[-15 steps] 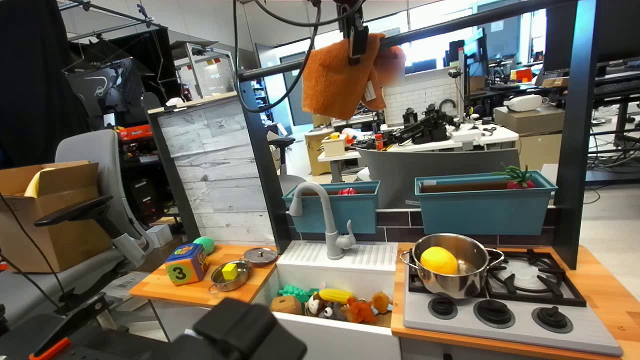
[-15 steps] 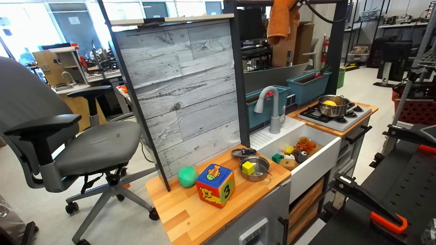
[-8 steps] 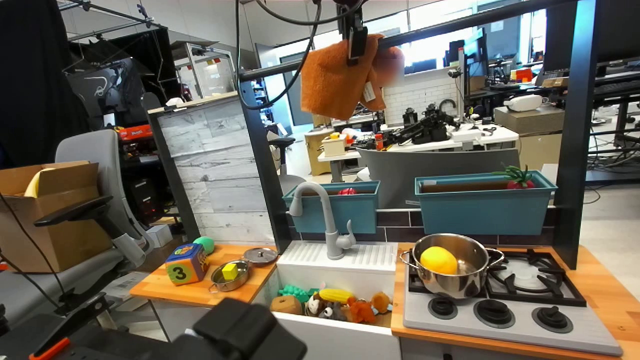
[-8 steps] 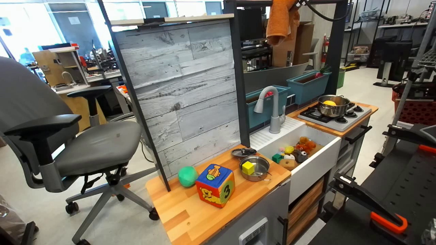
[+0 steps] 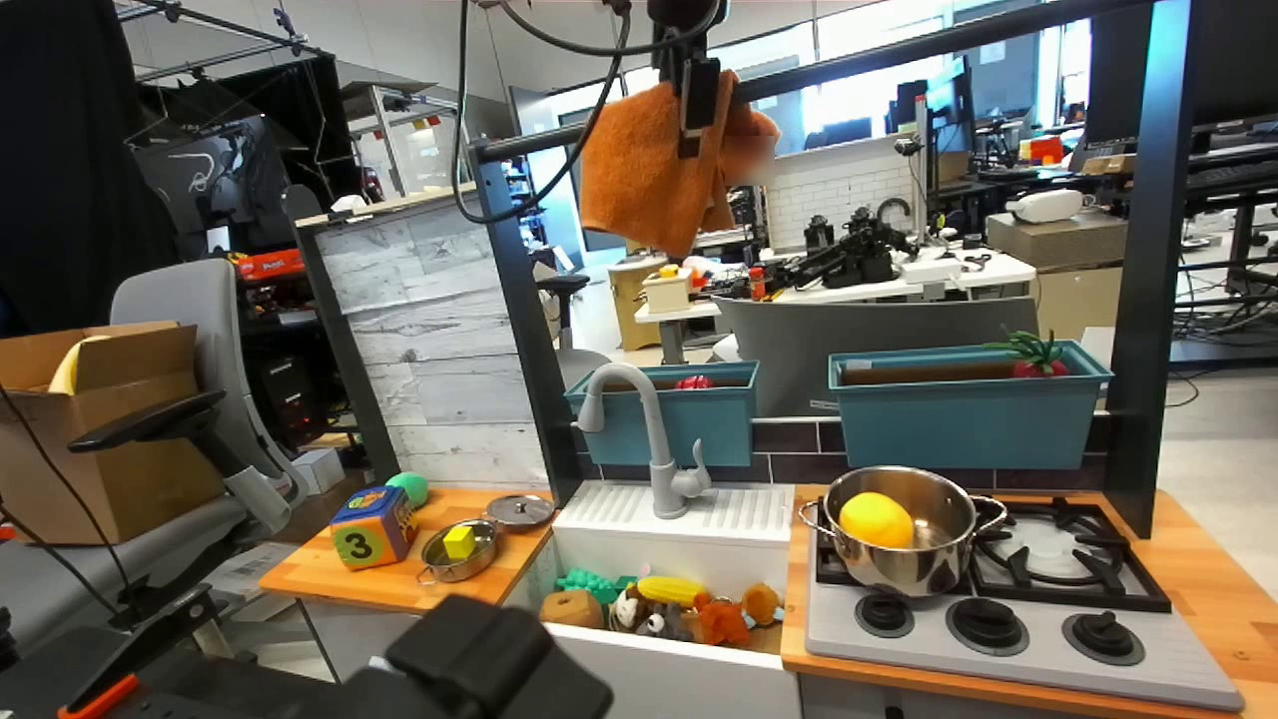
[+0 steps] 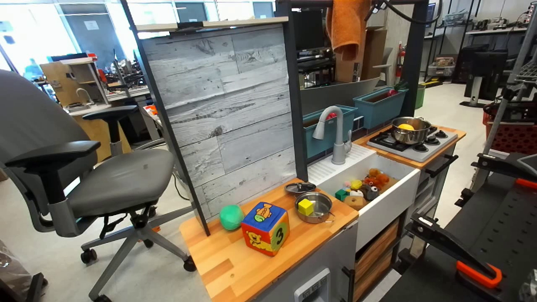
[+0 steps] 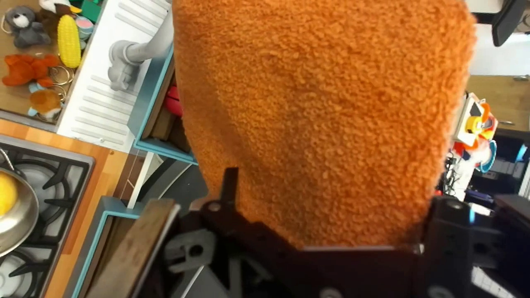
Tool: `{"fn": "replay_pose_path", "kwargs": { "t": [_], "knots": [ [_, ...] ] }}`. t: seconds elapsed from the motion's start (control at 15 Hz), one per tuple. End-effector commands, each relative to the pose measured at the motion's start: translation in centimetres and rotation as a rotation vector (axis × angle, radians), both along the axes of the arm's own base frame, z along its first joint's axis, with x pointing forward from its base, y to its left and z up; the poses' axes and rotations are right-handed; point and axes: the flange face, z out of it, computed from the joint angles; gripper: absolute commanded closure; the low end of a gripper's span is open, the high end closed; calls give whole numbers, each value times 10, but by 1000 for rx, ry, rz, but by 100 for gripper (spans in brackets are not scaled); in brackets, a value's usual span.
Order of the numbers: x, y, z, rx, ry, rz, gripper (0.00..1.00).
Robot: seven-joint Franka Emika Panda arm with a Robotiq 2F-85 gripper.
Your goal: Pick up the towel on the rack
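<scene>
Orange towel point(image 5: 639, 175), between opening gripper point(image 5: 676, 148) jaws, hanging below.

Beyond the left corner of the wooden surface point(image 6: 226, 260) I can see a grey office chair point(image 6: 121, 178) on pale floor point(image 6: 58, 260), with a whitewashed plank panel point(image 6: 235, 105) standing along the back edge. Past that edge, in an exterior view, I get a white-topped desk point(image 5: 1008, 272) and a white brick wall point(image 5: 849, 185). Windows point(image 6: 37, 33) glare white in both exterior views, and a black curtain point(image 5: 60, 150) hangs well beyond the left edge.
</scene>
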Motion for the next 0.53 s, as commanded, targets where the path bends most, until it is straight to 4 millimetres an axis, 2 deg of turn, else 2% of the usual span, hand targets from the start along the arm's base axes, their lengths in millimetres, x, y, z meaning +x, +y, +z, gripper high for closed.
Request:
{"fn": "replay_pose_path", "kwargs": {
  "t": [0.0,0.2,0.27,0.33,0.47],
  "knots": [
    [-36,6,19,-2,-13,89,0],
    [-61,9,36,-27,-50,136,0],
    [-68,9,40,-44,-60,140,25],
    [-75,9,42,-47,-57,152,26],
    [-84,9,43,-57,-48,165,42]
  ]
}}
